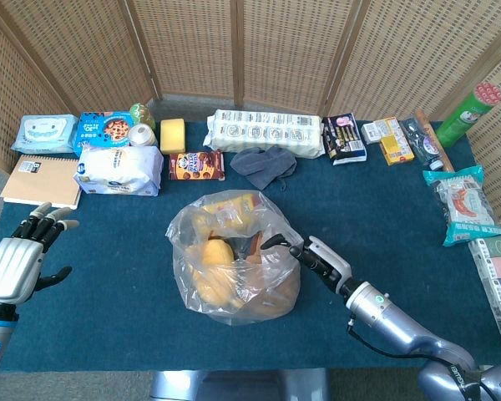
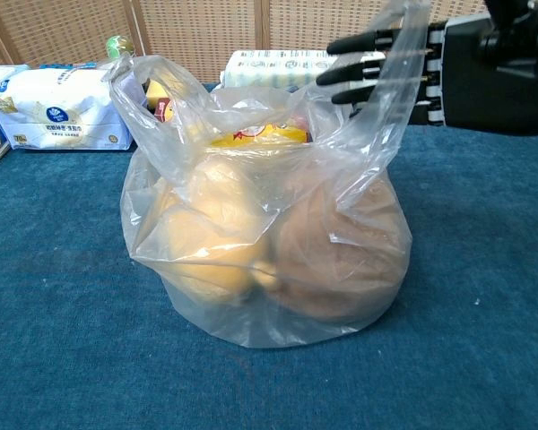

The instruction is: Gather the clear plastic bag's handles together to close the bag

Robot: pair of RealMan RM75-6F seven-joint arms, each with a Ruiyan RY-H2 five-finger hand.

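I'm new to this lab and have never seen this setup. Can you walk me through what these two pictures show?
It is a two-armed robot with human-like hands at a blue table. One picture looks down from its head; the other looks forward from its chest. A clear plastic bag of food sits in the middle. The right hand has its straight fingers through the bag's right handle, lifting it. The left hand waits open at the table's left edge, holding nothing. Packaged groceries, tissues and a notebook lie around the back and sides.
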